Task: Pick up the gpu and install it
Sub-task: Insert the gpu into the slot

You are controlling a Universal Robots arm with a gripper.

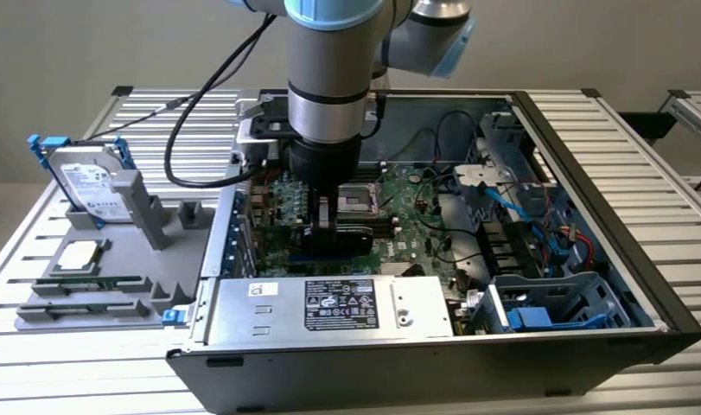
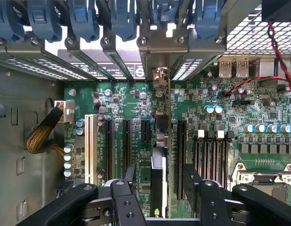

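The gpu (image 2: 158,155) stands on edge in a motherboard slot (image 2: 160,117), seen from above as a thin dark strip. Its silver end bracket (image 2: 159,77) sits against the case's rear slot openings. My gripper (image 2: 159,172) hangs straight over the card, open, with one black finger (image 2: 130,173) on each side and a gap between each finger and the card. In the exterior view the gripper (image 1: 327,226) reaches down into the open computer case (image 1: 581,164), over the green motherboard (image 1: 414,203), and the arm hides most of the card.
A grey holder at the exterior view's left carries a silver hard drive with blue rails (image 1: 87,183), a processor (image 1: 76,257) and memory strips (image 1: 79,285). Inside the case are the power supply (image 1: 327,303), a blue drive cage (image 1: 557,303) and loose cables (image 1: 488,199).
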